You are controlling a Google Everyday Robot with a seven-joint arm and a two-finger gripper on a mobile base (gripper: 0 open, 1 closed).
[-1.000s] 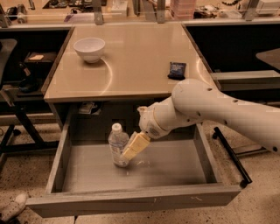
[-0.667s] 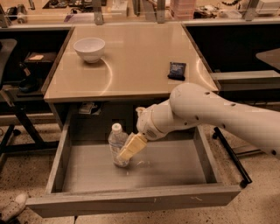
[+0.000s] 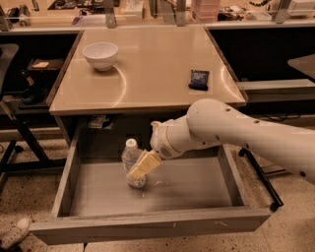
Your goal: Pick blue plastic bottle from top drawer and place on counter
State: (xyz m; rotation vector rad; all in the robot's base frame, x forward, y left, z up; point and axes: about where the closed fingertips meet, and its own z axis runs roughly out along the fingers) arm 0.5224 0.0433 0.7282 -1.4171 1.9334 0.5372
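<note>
Down inside the open drawer [image 3: 147, 224], the robot's gripper [image 3: 142, 166] sat against the lower front of the bottle [image 3: 129, 154], its tan tip lying slantwise across the clear plastic. Whether it had closed on the bottle or only touched it could not be told from this angle. The bottle stood upright on the drawer's scuffed grey floor, left of the middle and toward the back, with its white cap showing above the gripper. A thick white arm [image 3: 236, 130] ran from the gripper up and to the right, crossing the drawer's right side and leaving the view at the right edge.

The drawer was pulled well out toward the viewer, wide and shallow, with a long flat front panel. Above and behind it lay the beige glossy worktop [image 3: 152, 93]. On the worktop a white bowl [image 3: 100, 54] rested near the far left corner, and a flat dark blue packet [image 3: 199, 79] lay near the right edge, well apart from the bowl. Behind the worktop ran a cluttered shelf [image 3: 147, 12] with metal posts. A light-coloured shoe [image 3: 15, 234] showed on the speckled floor at the lower left.
</note>
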